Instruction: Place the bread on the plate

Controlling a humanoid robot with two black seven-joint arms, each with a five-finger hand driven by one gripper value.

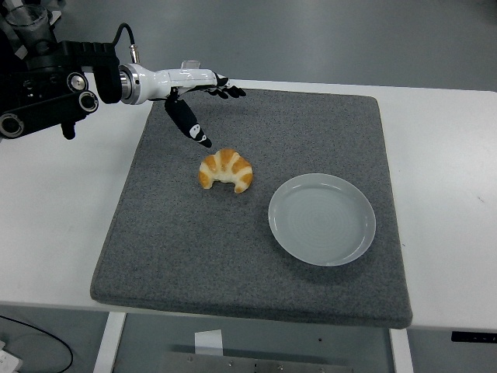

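Note:
A golden croissant (225, 170) lies on the grey mat (256, 256), left of centre. A round pale-blue plate (321, 218) sits on the mat to the croissant's right, with nothing on it. My left hand (203, 105) reaches in from the left edge and hovers behind and left of the croissant. Its fingers are spread and hold nothing. The thumb (189, 123) points down toward the croissant, its tip a short way from the bread. The right arm is out of view.
The grey mat covers most of the white table (54, 217). Bare table shows at the left and right sides. The black arm body (46, 85) sits over the table's back left corner.

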